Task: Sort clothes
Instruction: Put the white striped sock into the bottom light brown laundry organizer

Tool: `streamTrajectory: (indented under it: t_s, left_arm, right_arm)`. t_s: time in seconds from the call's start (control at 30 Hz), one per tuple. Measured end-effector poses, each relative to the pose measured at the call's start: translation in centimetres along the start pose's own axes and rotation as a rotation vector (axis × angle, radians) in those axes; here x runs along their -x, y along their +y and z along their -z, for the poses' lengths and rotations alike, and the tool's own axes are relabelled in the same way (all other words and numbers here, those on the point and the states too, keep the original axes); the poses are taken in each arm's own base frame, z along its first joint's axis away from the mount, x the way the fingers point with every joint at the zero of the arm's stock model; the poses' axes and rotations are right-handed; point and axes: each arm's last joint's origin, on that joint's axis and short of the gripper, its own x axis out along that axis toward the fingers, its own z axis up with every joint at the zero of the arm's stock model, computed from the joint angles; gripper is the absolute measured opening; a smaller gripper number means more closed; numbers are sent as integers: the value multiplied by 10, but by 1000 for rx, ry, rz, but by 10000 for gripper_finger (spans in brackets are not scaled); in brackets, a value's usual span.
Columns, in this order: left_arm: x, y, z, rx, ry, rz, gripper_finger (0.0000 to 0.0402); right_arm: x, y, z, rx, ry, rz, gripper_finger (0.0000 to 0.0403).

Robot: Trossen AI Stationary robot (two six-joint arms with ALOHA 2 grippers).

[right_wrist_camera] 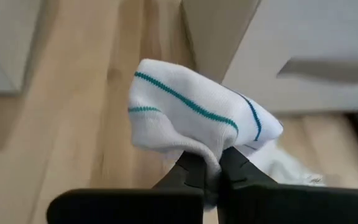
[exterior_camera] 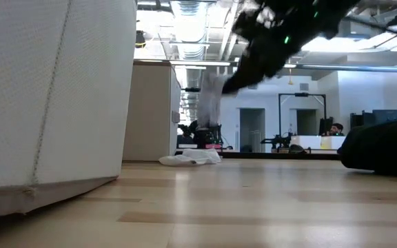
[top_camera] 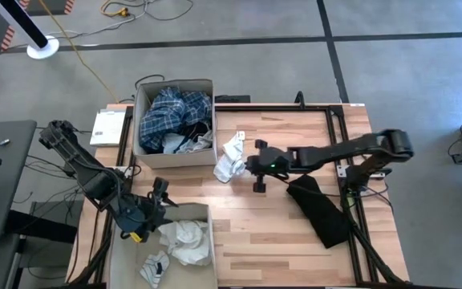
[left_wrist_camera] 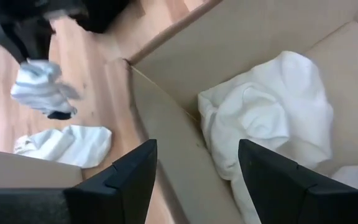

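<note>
My right gripper (top_camera: 245, 163) is shut on a white sock with teal stripes (right_wrist_camera: 191, 109), held above the table next to the far box; it also shows in the low view (exterior_camera: 212, 96). Another white garment (top_camera: 226, 170) lies flat on the table under it. A black garment (top_camera: 321, 210) lies at the right. The far cardboard box (top_camera: 143, 120) holds blue plaid clothes (top_camera: 175, 112). My left gripper (left_wrist_camera: 194, 180) is open and empty above the far wall of the near box (top_camera: 203, 210), which holds white clothes (top_camera: 184, 239). My right gripper pinches a bunched part of the white sock (right_wrist_camera: 211, 157) between its two fingertips. The fingers come from the table's right side. The sock is lifted clear of the table and hangs below the gripper in the low view (exterior_camera: 214, 103).
Bare wood lies in the table's middle and near right. The two boxes take up the left side. A black frame rail (top_camera: 331, 128) runs along the table's far and right edges.
</note>
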Motion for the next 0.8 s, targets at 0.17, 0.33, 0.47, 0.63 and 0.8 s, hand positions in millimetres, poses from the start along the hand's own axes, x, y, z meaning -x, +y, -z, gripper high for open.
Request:
streamTrajectory:
  t_s: [0.17, 0.33, 0.47, 0.63, 0.8]
  left_arm:
    - [0, 2, -2, -34, -21, -66, 222]
    - [1, 5, -8, -69, -78, -198, 222]
    - [0, 11, -16, -87, -133, -277, 222]
    - [-3, 25, -27, -78, -198, -338, 222]
    - [-7, 45, -35, -31, -242, -418, 222]
  right_arm:
    - [36, 1, -20, 5, -123, 4, 15]
    - [61, 4, -33, 25, -232, -7, 15]
    - [73, 6, -43, 47, -324, -2, 15]
    - [79, 6, -51, 60, -414, 11, 15]
    - [82, 4, -57, 61, -452, 20, 15]
